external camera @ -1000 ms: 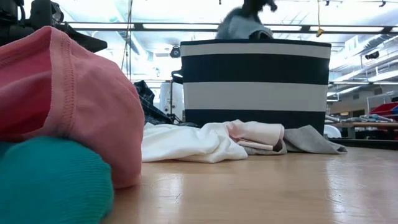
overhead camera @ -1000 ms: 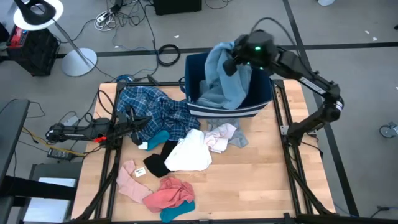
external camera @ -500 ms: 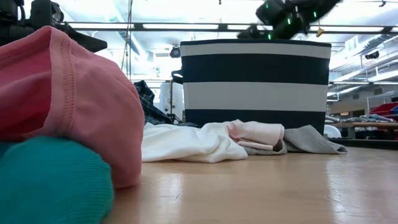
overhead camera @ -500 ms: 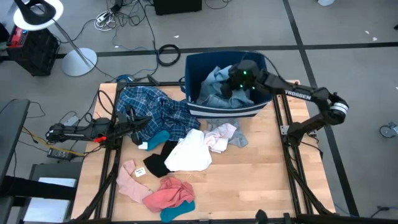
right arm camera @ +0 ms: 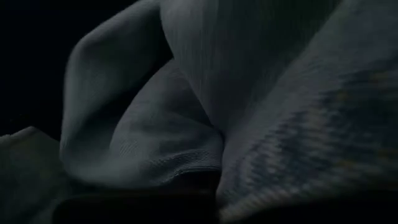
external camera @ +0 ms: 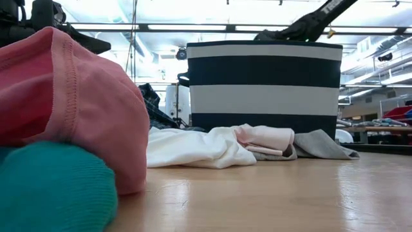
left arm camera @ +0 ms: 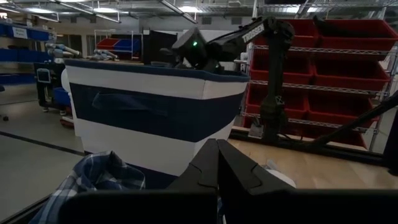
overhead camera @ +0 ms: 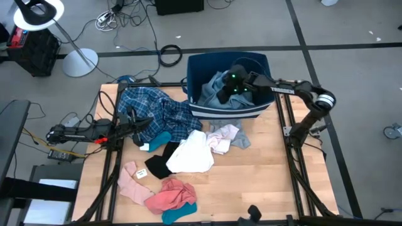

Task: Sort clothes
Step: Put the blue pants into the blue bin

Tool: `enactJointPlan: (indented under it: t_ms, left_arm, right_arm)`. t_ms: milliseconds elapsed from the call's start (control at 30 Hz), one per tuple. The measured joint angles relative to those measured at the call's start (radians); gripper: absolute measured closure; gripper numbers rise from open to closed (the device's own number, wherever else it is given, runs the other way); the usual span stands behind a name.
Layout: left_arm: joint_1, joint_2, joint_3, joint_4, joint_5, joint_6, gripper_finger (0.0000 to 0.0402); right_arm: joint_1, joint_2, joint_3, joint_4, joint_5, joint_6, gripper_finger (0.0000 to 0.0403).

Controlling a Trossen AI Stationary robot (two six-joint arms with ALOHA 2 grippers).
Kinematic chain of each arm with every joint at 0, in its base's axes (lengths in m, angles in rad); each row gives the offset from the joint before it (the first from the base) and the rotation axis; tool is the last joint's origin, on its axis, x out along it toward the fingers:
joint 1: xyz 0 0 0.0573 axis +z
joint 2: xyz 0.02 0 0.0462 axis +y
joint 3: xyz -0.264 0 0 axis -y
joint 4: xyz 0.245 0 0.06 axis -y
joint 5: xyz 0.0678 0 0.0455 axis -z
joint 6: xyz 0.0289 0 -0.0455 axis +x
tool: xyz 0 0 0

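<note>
near edge: a teal sock [overhead camera: 174, 215] lies at the table's [overhead camera: 264, 188] front edge, touching a pink garment [overhead camera: 169, 193] just behind it; in the low view both fill the left foreground.
front left: a pale pink piece [overhead camera: 133, 181] lies beside the pink garment, with a small white tag [overhead camera: 141, 173] on it.
middle: a black piece [overhead camera: 161, 163] lies partly under a white garment [overhead camera: 191, 154]; a light pink piece [overhead camera: 221, 139] and a grey piece [overhead camera: 242, 139] lie just right of the white one, near the bin's foot.
left side: a blue plaid shirt [overhead camera: 154, 113] is spread over the table's left half, with a second teal piece [overhead camera: 159, 140] at its near edge.
left gripper [overhead camera: 147, 121]: high over the plaid shirt's near part, jaws closed together; whether they pinch any cloth cannot be told.
far edge: a dark blue bin [overhead camera: 202, 70] with a white band stands at the table's back, with 1 light blue garment [overhead camera: 217, 88] lying inside it.
right gripper [overhead camera: 233, 90]: down inside the bin, jaws shut; the right wrist view shows only folds of the light blue garment pressed close, so a grip on it cannot be told.
</note>
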Motion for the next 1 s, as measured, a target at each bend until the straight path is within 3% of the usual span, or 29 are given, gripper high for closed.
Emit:
enactJointPlan:
  t_ms: [233,400,767,1000]
  left_arm:
    - [0.0,0.0,0.0,0.0,0.0,0.0,0.0396]
    - [0.0,0.0,0.0,0.0,0.0,0.0,0.0396]
    - [0.0,0.0,0.0,0.0,0.0,0.0,0.0396]
    - [0.0,0.0,0.0,0.0,0.0,0.0,0.0396]
  right_arm:
    - [-0.009,0.115,0.015,0.026,-0.041,0.013,0.0393]
    - [-0.01,0.116,0.012,0.055,-0.041,0.022,0.0363]
    - [-0.01,-0.068,0.01,-0.007,-0.039,0.017,0.0258]
    - [-0.011,-0.246,0.01,-0.061,-0.039,0.016,0.0235]
